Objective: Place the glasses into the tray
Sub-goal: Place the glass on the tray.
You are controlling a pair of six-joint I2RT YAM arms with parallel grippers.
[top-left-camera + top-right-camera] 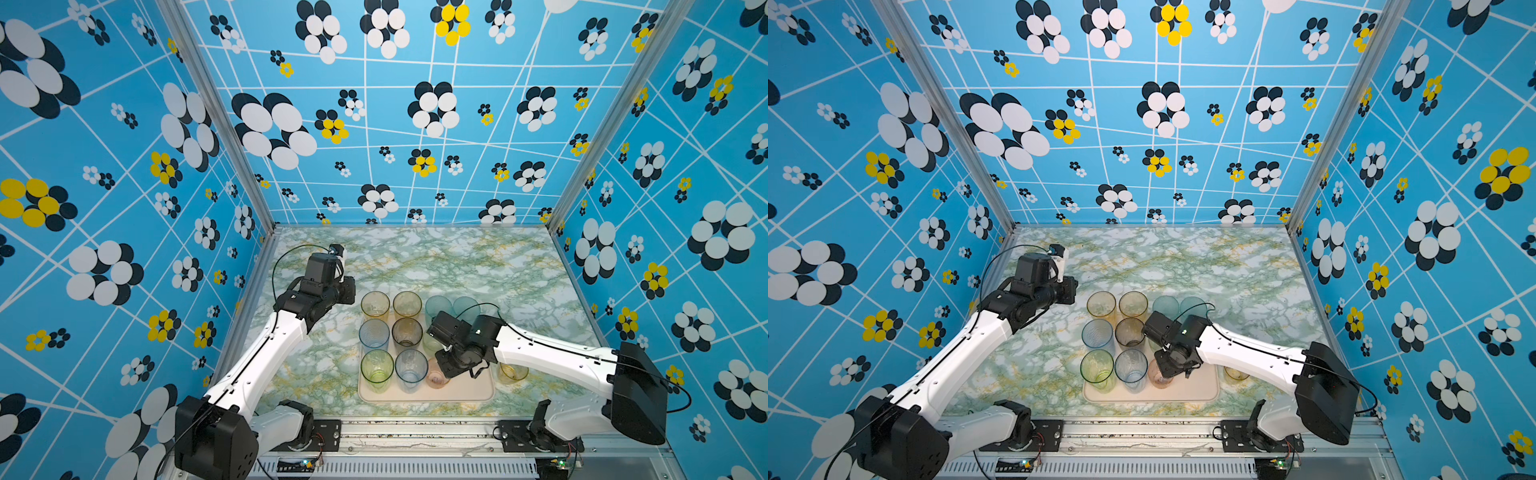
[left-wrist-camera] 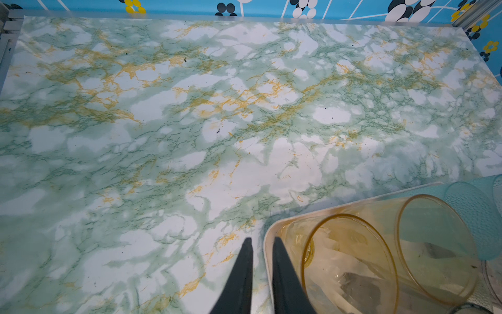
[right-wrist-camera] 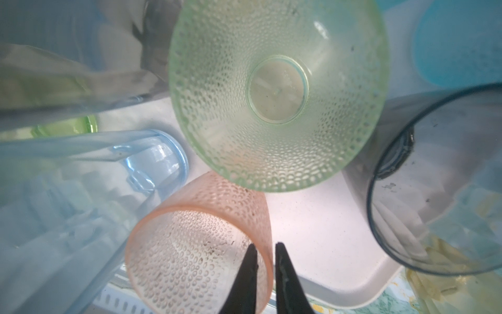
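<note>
Left gripper (image 2: pixel 262 240): narrowly ajar, empty, above worktop (image 2: pixel 190 136). Right gripper (image 3: pixel 264 246): astride pink glass (image 3: pixel 190 244) rim in tray (image 3: pixel 320 239); cannot tell whether clamped.

In a top view 11 glasses (image 1: pixel 377 365) show: 3 amber, 2 teal, 2 blue, 2 green, 1 smoky, 1 pink; 1 tray (image 1: pixel 469 392); 2 arms (image 1: pixel 266 353)

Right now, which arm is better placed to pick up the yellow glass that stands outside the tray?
The right. The yellow glass stands off the tray's right edge, near the right gripper; the left gripper hangs by the tray's far left corner, the full tray between.
</note>
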